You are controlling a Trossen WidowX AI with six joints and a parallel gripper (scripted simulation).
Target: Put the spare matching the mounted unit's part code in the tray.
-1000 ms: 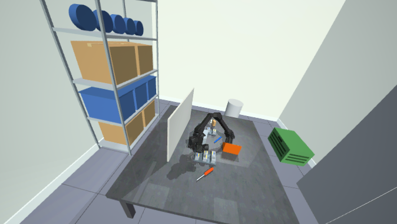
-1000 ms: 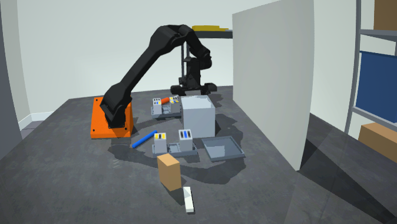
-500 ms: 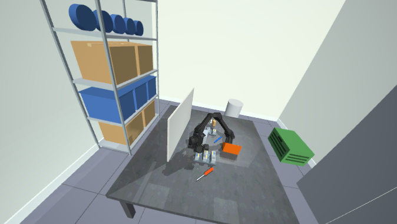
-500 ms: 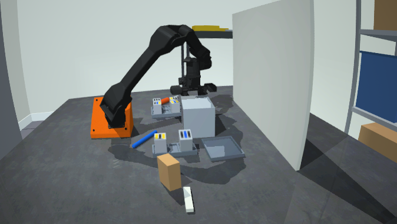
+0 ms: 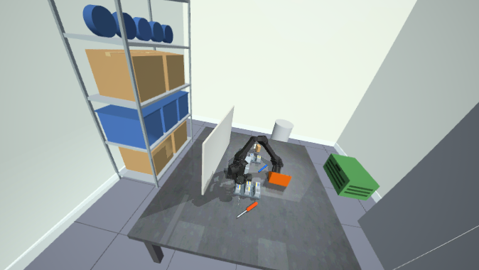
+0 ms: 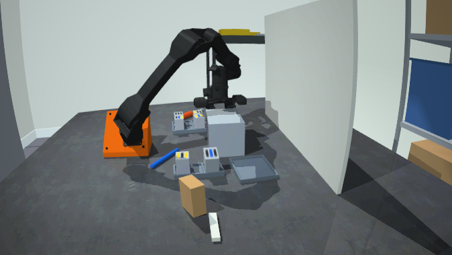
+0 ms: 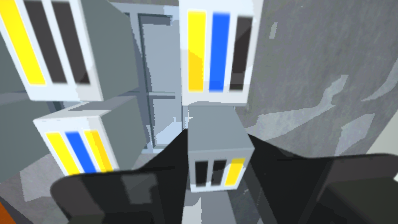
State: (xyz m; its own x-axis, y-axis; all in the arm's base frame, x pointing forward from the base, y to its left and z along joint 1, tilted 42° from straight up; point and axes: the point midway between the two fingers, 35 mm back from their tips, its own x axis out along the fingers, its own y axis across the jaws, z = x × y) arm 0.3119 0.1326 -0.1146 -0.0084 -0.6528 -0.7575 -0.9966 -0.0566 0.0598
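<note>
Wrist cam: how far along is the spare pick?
Done: gripper is down at the far rack and shut on the black-black-yellow spare. In hand: that spare, not visibly lifted. Left: carry it to the tray, which holds no spare, and release. The mounted unit's code is not visible.
</note>
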